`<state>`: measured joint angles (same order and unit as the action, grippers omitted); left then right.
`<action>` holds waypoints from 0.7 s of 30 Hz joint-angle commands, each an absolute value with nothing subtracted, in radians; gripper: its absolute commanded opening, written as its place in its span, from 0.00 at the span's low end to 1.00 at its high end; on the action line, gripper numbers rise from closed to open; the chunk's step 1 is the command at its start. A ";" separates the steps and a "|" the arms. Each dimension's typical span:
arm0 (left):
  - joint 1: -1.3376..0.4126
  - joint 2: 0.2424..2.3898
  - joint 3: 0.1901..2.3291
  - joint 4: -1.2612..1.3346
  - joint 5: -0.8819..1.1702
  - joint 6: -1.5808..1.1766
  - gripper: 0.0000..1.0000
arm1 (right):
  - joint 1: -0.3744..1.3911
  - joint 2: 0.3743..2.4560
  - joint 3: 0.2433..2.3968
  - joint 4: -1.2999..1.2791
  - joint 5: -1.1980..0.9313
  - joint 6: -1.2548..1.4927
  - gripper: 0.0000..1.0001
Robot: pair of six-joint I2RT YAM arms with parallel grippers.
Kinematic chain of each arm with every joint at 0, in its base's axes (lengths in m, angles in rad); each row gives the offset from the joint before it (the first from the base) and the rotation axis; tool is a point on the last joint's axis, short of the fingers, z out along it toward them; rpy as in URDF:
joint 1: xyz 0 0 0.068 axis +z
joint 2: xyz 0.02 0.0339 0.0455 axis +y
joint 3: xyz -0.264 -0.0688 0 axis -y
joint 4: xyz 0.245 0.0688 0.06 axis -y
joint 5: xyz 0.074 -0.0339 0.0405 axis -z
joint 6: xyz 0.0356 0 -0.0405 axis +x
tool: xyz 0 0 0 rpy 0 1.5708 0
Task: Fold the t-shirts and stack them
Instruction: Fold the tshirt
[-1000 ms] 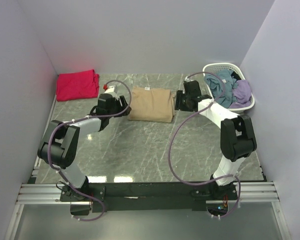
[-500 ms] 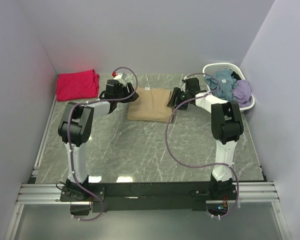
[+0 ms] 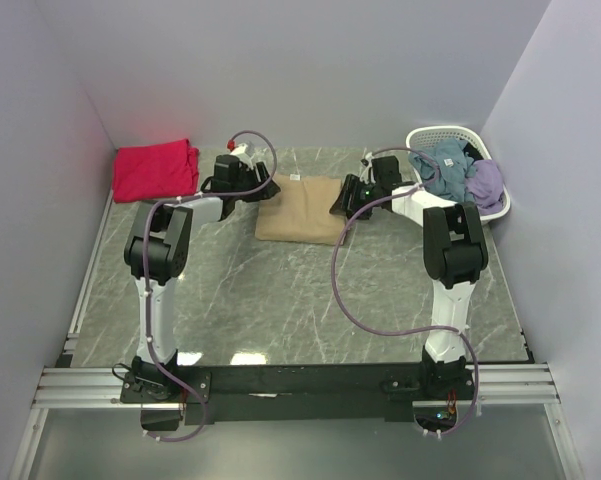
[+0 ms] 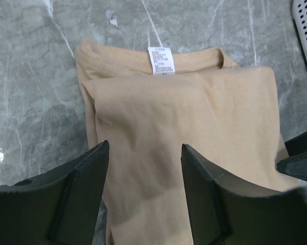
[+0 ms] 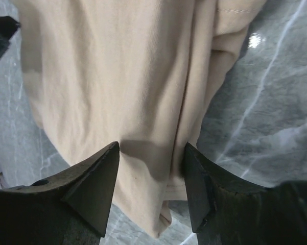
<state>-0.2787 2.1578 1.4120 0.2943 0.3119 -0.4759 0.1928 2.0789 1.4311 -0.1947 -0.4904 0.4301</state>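
The tan t-shirt [image 3: 302, 210] lies folded on the marble table at the back middle, its white neck label [image 4: 161, 60] at the far edge. My left gripper [image 3: 263, 187] is open at the shirt's left far corner, jaws spread over the cloth [image 4: 184, 127]. My right gripper [image 3: 342, 195] is open at the shirt's right edge, its fingertips pressing into the cloth [image 5: 117, 76]. The red-pink t-shirt [image 3: 155, 169] lies folded at the back left corner.
A white lattice basket [image 3: 428, 137] with blue, teal and purple clothes stands at the back right. Grey walls close in the table on three sides. Purple cables loop from both arms.
Both arms have stretched toward the back of the table, bringing their grippers onto the tan shirt's far left and right edges. The shirt lies where it did.
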 commanded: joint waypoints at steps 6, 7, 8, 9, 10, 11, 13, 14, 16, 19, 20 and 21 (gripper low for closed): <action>-0.278 2.174 1.433 0.316 0.362 -0.483 0.63 | 0.189 2.128 1.387 -0.065 -0.719 0.531 0.45; -0.278 2.175 1.431 0.318 0.365 -0.488 0.63 | 0.189 2.135 1.384 -0.025 -0.751 0.546 0.41; -0.278 2.178 1.430 0.321 0.365 -0.489 0.63 | 0.189 2.149 1.375 -0.002 -0.779 0.586 0.36; -0.278 2.178 1.430 0.324 0.368 -0.492 0.64 | 0.187 2.155 1.365 0.029 -0.828 0.610 0.32; -0.278 2.180 1.430 0.325 0.374 -0.494 0.63 | 0.187 2.161 1.355 0.104 -0.851 0.636 0.24; -0.278 2.183 1.431 0.325 0.377 -0.498 0.63 | 0.186 2.170 1.330 0.147 -0.873 0.699 0.14; -0.278 2.183 1.430 0.331 0.383 -0.502 0.63 | 0.181 2.187 1.293 0.310 -0.948 0.823 0.13; -0.278 2.183 1.428 0.333 0.385 -0.505 0.63 | 0.181 2.206 1.278 0.384 -0.975 0.877 0.05; -0.278 2.186 1.428 0.336 0.388 -0.506 0.63 | 0.170 2.232 1.234 0.640 -1.038 1.060 0.01; -0.278 2.181 1.424 0.336 0.387 -0.506 0.63 | 0.155 2.267 1.204 0.869 -1.075 1.220 0.00; -0.278 2.178 1.422 0.336 0.387 -0.503 0.63 | 0.149 2.279 1.198 0.931 -1.083 1.264 0.00; -0.278 2.180 1.422 0.333 0.385 -0.503 0.63 | 0.146 2.286 1.195 0.978 -1.091 1.302 0.00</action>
<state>-0.2783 2.1738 1.4120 0.2913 0.3611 -0.4950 0.1673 2.2623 1.2137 0.5533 -0.9779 1.0187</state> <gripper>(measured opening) 0.633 0.039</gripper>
